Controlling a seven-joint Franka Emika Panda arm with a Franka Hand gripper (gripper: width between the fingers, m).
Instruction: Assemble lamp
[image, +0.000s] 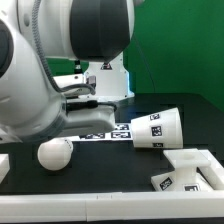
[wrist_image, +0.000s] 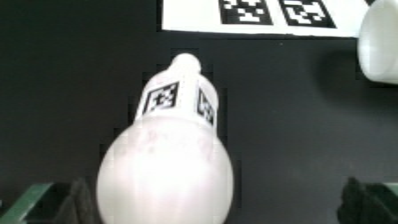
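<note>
While the smooth, pear-shaped white bulb (wrist_image: 169, 165) lies between them, the fingers (wrist_image: 45, 203) gape wide, gripping nothing.

The arm (image: 45, 70) is blocking much of the marker board (image: 118, 131). The base (image: 190, 172) is partly hidden by the white rail in the exterior view; the wrist view is cropping the shade (wrist_image: 377, 45) and the fingertips (wrist_image: 36, 203).

Bulb (wrist_image: 169, 150): white, tagged, lying on its side between the fingers (wrist_image: 45, 203), screw neck pointing away from them. Shade (image: 158, 128): tipped on its side, well apart from the fingers. Base (image: 190, 172): likewise apart.
</note>
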